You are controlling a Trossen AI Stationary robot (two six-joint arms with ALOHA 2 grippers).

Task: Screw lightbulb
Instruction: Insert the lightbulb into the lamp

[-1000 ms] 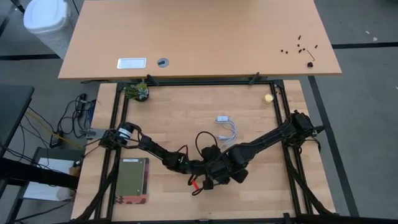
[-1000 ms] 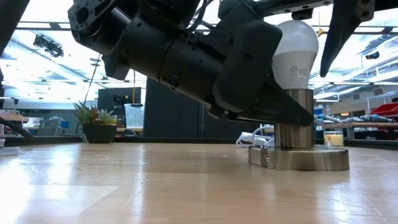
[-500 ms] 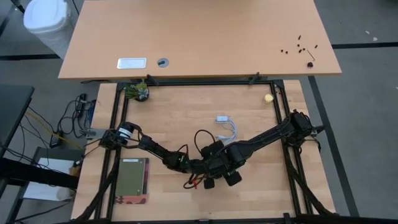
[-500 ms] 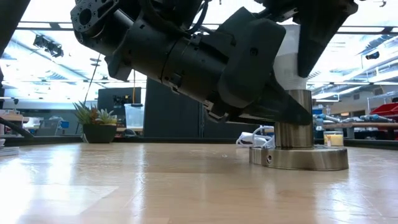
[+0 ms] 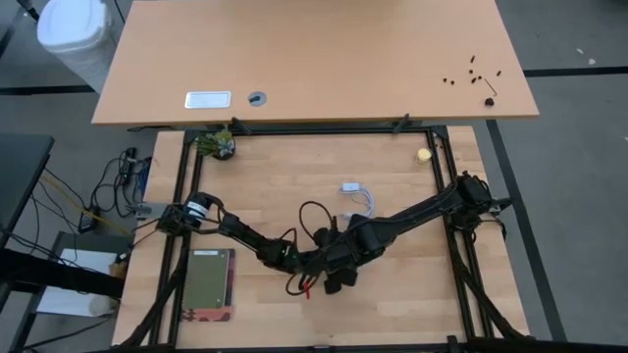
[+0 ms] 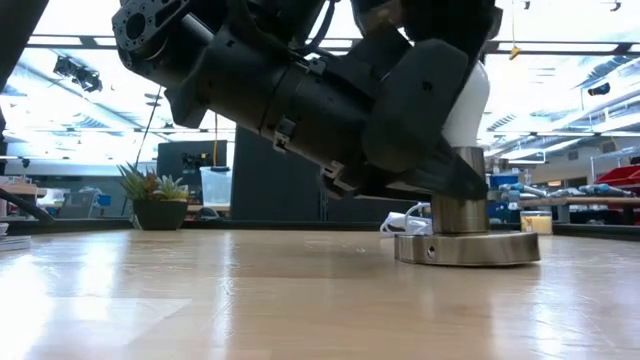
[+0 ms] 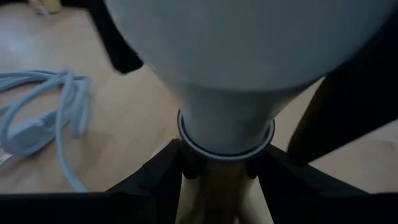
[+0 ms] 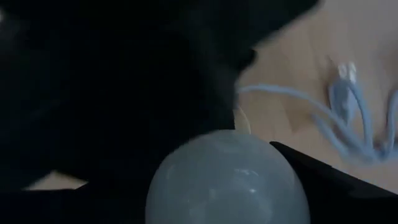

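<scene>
Lightbulb [image 6: 466, 100] upright in socket post [image 6: 459, 205]; left gripper [image 7: 225, 167] clamps post, right gripper [image 5: 339, 257] over globe, grip unclear, mostly hidden.

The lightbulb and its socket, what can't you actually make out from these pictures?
- High view: the lightbulb is fully hidden under both arms.
- Low view: the grippers cover most of the bulb; thread seating inside the socket stays unseen.
- Right wrist view: the right gripper is dark and blurred.
- Left wrist view: globe cut off by the edge.
</scene>
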